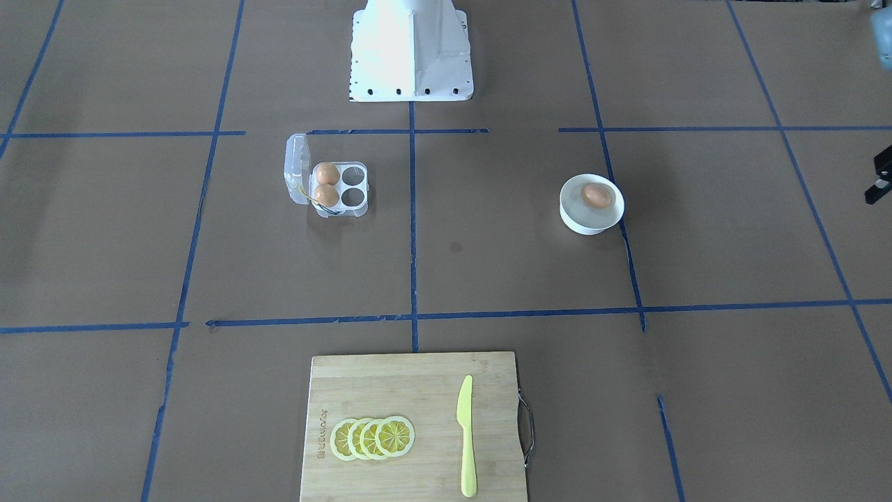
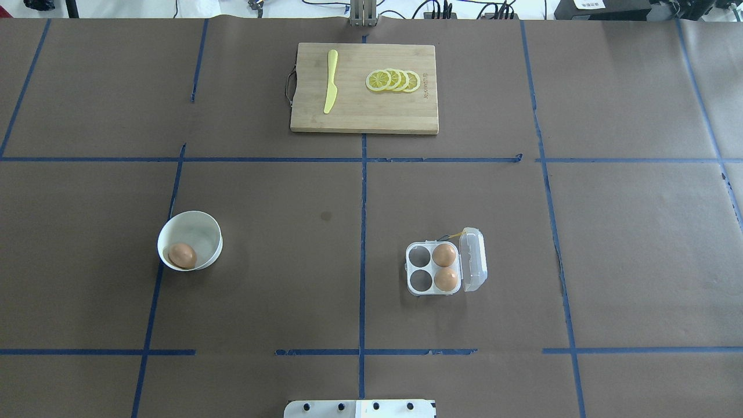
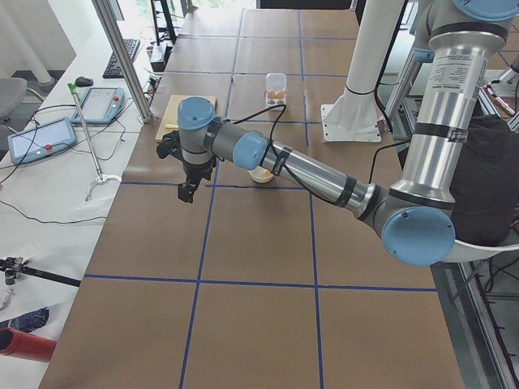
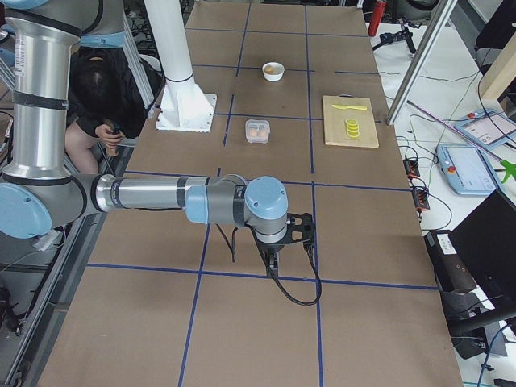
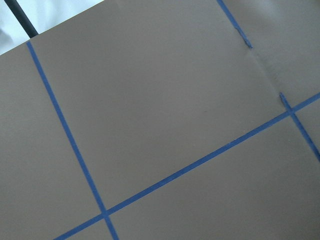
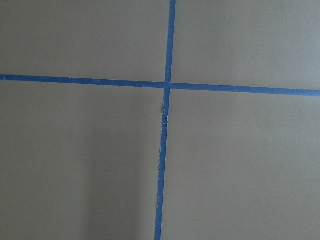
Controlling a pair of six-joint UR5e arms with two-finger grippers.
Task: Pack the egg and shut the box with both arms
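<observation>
The clear box (image 2: 413,268) stands open right of the table's middle, its lid (image 2: 473,259) tipped up on the far side from the centre. Two eggs (image 2: 445,266) fill the cups beside the lid; the other two cups are bare. A third egg (image 2: 182,255) lies in a white bowl (image 2: 200,232) on the left. The box (image 1: 352,188) and the egg in the bowl (image 1: 596,196) also show in the front-facing view. My left gripper (image 3: 188,190) hangs over bare table far left of the bowl. My right gripper (image 4: 274,256) hangs over bare table far right of the box. Both are open.
A wooden cutting board (image 2: 371,110) at the table's far edge carries a yellow knife (image 2: 330,81) and several lemon slices (image 2: 393,80). The white pedestal base (image 1: 411,52) stands at the robot's side. Blue tape lines cross the brown table. The right wrist view shows only table; the left also shows a white surface and a black bar past its edge.
</observation>
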